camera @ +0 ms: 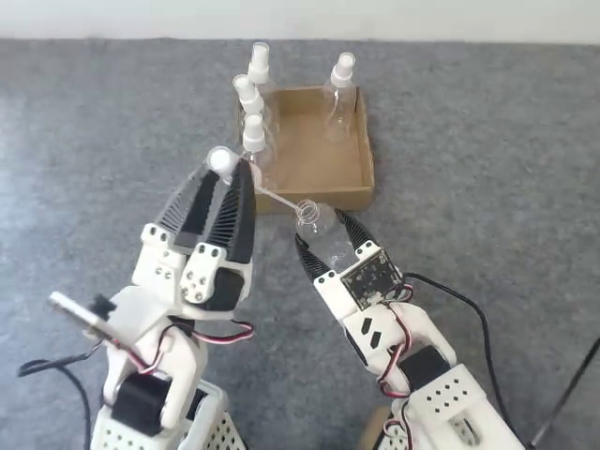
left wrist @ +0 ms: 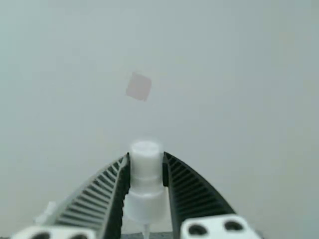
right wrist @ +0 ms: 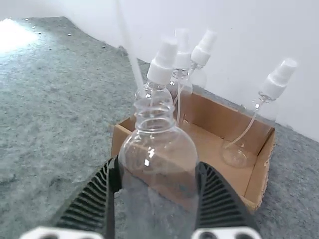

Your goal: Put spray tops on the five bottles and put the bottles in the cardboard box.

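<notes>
- Grey felt-like covering is seen over the bench [camera: 84, 141], and wide open room is left on the left side, out to the picture's edge.
- A white spray top [camera: 221, 159] is clenched between the fingers of the left end effector [camera: 225, 173], which is held above the bench just before the near left corner of the cardboard box [camera: 319, 159].
- The top's thin dip tube [camera: 277, 200] is slanted down to the right, to the open mouth of a clear bottle [camera: 314, 220].
- Three capped bottles [camera: 253, 136] are lined up along the box's left wall; whether they stand inside it cannot be told.
- The uncapped bottle is grasped around its body by the right end effector [camera: 322, 230], just before the box's near wall.
- A fourth capped bottle [camera: 341, 94] is stood in the box's far right corner, with bare box floor between it and the others.
- Open bench is left to the right of the box, where a black cable [camera: 480, 319] is trailed beside the right arm.
</notes>
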You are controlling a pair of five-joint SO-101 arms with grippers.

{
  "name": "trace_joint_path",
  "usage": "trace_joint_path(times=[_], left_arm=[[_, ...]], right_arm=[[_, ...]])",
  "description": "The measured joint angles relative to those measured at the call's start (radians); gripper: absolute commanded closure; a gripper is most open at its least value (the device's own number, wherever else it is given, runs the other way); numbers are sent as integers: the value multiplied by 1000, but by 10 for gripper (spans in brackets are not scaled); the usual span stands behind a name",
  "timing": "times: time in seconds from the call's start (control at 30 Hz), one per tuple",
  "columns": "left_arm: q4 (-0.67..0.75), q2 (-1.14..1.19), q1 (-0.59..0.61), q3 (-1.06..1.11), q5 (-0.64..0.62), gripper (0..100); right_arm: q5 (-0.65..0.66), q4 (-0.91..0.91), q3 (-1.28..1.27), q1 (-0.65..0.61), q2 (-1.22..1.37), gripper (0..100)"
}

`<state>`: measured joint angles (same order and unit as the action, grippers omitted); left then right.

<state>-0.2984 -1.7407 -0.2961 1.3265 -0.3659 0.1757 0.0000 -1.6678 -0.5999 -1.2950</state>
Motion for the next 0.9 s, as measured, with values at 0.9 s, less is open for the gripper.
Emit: trace_joint_path(times=[0.9], left_arm=[[0,-8,-44,120,83,987]], right_arm=[[0,2,0,-26,0,961]])
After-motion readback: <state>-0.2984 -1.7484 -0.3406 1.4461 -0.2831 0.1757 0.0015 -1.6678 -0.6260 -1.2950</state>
